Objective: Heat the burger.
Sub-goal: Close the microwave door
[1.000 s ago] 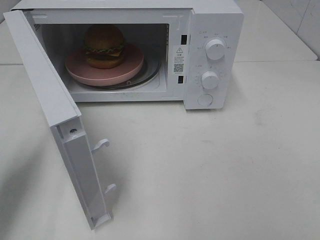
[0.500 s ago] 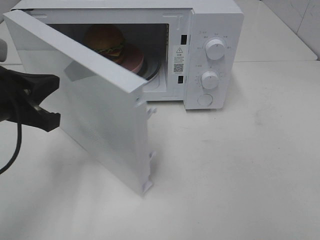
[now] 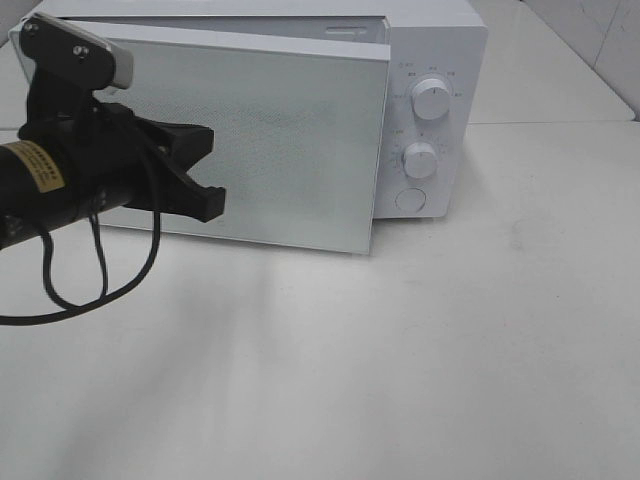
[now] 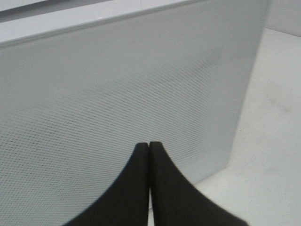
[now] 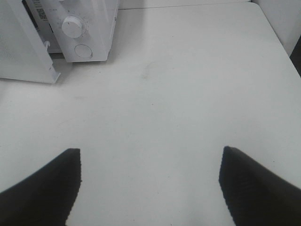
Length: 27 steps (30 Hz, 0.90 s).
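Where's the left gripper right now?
The left gripper, shut, is at the face of the nearly closed microwave door, left side of the exterior high view.

No word or number can be read for certain. Small grey markings ring the upper knob (image 3: 431, 99) and the lower knob (image 3: 420, 160) on the microwave (image 3: 445, 35), too fine to make out. A yellow label (image 3: 36, 164) with dark print sits on the left arm (image 3: 75, 195), its letters blurred. The right wrist view shows a printed sticker (image 5: 43, 13) on the microwave's front, illegible.
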Tool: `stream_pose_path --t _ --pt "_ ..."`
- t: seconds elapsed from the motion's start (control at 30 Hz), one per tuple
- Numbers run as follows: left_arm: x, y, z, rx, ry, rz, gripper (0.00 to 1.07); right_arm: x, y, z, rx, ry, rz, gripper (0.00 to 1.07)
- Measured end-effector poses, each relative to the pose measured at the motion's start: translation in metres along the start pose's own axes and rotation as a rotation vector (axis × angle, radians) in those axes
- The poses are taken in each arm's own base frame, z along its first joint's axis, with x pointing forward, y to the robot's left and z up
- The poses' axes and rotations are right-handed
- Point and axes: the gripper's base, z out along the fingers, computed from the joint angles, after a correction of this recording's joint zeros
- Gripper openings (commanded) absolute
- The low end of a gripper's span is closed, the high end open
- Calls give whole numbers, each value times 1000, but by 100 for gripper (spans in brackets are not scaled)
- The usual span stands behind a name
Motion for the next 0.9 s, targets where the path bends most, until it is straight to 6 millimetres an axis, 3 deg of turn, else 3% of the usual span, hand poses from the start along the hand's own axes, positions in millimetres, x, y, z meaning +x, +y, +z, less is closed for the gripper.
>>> stream_pose_path --t 0.43,0.9 --pt "-13 -32 50 49 -35 3 0 0 0 0 0 0 0 75" --pt "-27 -36 84 -4 -78 -43 0 0 0 0 0 0 0 75"
